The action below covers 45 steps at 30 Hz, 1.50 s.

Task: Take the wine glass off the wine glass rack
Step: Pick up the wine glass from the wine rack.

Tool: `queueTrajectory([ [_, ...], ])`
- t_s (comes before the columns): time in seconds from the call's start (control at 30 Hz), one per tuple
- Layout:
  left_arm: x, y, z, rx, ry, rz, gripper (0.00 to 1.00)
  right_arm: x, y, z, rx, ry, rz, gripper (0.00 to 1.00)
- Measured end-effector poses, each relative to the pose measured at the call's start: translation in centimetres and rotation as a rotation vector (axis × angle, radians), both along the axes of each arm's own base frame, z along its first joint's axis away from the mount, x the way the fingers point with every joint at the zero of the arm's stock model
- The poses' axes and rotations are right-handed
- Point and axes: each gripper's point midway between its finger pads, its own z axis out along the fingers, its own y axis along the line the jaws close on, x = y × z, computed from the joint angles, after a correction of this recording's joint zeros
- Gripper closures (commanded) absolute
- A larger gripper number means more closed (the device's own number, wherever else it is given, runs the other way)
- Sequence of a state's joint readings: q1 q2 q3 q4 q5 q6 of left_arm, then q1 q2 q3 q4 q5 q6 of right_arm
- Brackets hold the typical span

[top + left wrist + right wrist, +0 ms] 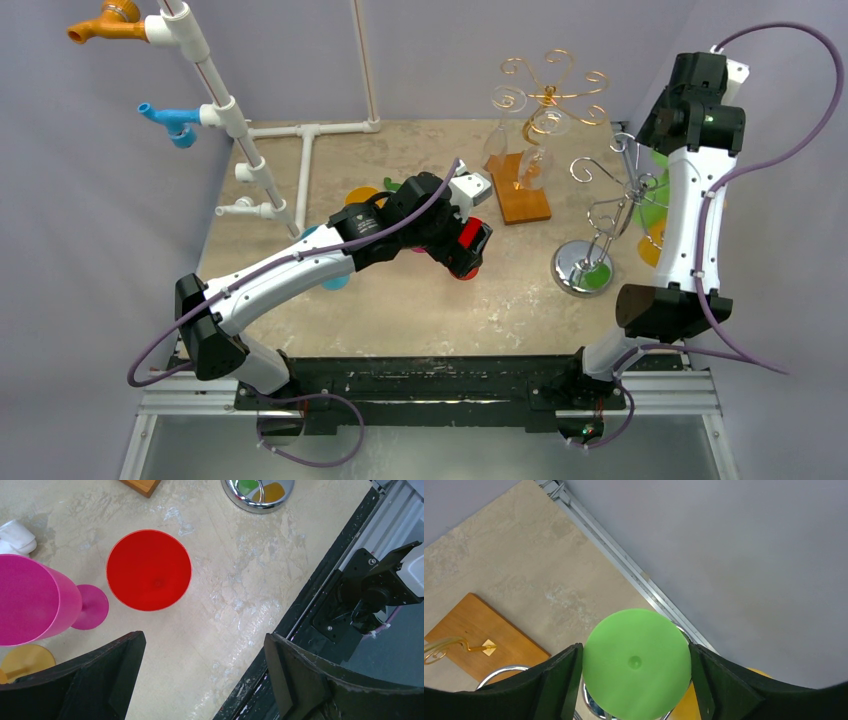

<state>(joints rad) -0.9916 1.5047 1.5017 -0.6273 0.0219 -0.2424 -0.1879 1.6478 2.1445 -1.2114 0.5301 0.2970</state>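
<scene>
A green wine glass [636, 662] hangs upside down on the chrome rack [605, 215] at the right of the table. In the right wrist view its round foot fills the gap between my fingers. My right gripper [636, 680] is shut on that foot, with both pads touching its rim. In the top view the glass [652, 205] shows beside my right arm, below the gripper. My left gripper [205, 675] is open and empty over the table's middle. It hovers beside a red glass [149, 570] and a pink glass [35, 597].
A gold rack [550, 85] with clear glasses stands on a wooden base [520, 190] at the back. A yellow glass [655, 240] hangs on the chrome rack, whose base [583, 268] is round. A white pipe frame [250, 150] stands at the left. The table's right rail [624, 562] is close.
</scene>
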Motion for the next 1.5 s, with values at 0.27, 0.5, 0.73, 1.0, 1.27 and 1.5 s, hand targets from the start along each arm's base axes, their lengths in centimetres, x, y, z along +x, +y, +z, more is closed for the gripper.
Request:
queueTrajectory([
  [0.27,0.0,0.0,0.0,0.000,0.000,0.000,0.03,-0.1,0.1,0.0,0.002,0.001,0.001,0.51],
  [0.5,-0.1,0.0,0.0,-0.002,0.002,-0.003,0.03,-0.4,0.2,0.6,0.001,-0.019,-0.004,0.52],
  [0.73,-0.1,0.0,0.0,-0.001,0.003,-0.004,0.03,-0.5,0.1,0.8,-0.005,-0.031,-0.017,0.52],
  [1.0,-0.1,-0.1,0.0,-0.001,0.003,-0.004,0.03,-0.7,-0.5,1.2,-0.032,-0.033,-0.046,0.53],
  [1.27,-0.1,-0.1,-0.1,-0.001,0.006,-0.006,0.03,-0.9,-1.0,1.5,-0.055,-0.037,-0.072,0.53],
  [1.5,-0.1,-0.2,-0.3,0.004,0.009,-0.007,0.03,-1.1,-1.2,1.6,-0.068,-0.035,-0.086,0.54],
])
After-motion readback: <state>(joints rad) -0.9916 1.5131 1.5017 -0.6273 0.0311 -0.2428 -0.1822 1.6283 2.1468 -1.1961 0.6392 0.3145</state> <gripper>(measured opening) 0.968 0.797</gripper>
